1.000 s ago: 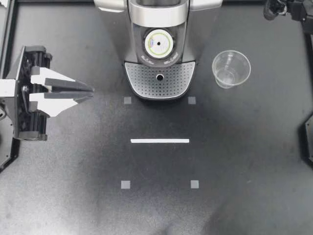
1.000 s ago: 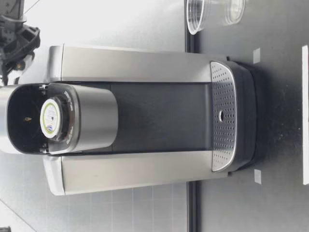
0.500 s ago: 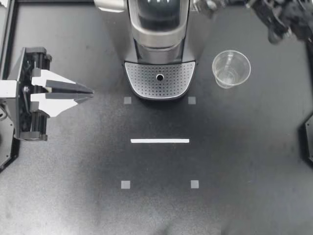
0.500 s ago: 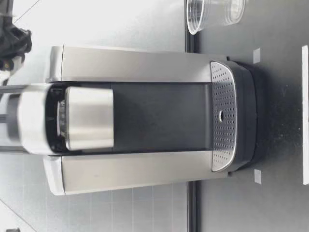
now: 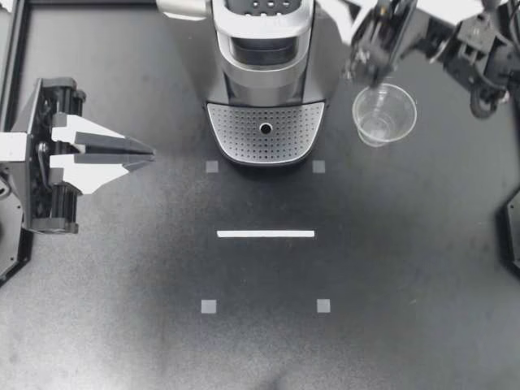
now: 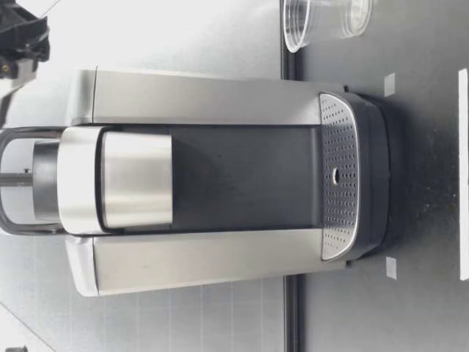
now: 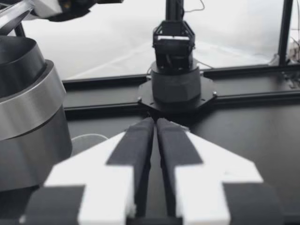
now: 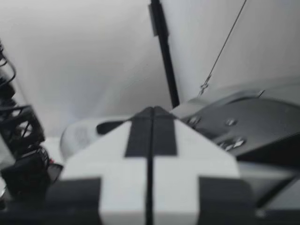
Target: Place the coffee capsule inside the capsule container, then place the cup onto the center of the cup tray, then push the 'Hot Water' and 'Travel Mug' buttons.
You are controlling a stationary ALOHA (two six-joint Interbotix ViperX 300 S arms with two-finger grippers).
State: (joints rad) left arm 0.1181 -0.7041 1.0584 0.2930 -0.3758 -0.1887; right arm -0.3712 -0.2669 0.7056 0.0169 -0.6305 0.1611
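Top view | left end effector (image 5: 151,151) closed, empty | right end effector (image 5: 363,62) closed, empty

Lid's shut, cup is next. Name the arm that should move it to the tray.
Right. My right gripper hangs close to the cup, which stands beside the cup tray on that side. My left gripper sits far off on the other side, the coffee machine between it and the cup.

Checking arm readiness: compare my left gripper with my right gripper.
Left gripper hangs well above the table's left side, pointing toward the coffee machine; right gripper hangs high beside the machine's top. Left gripper is far from the cup; right gripper is close by it. Both are shut and empty.
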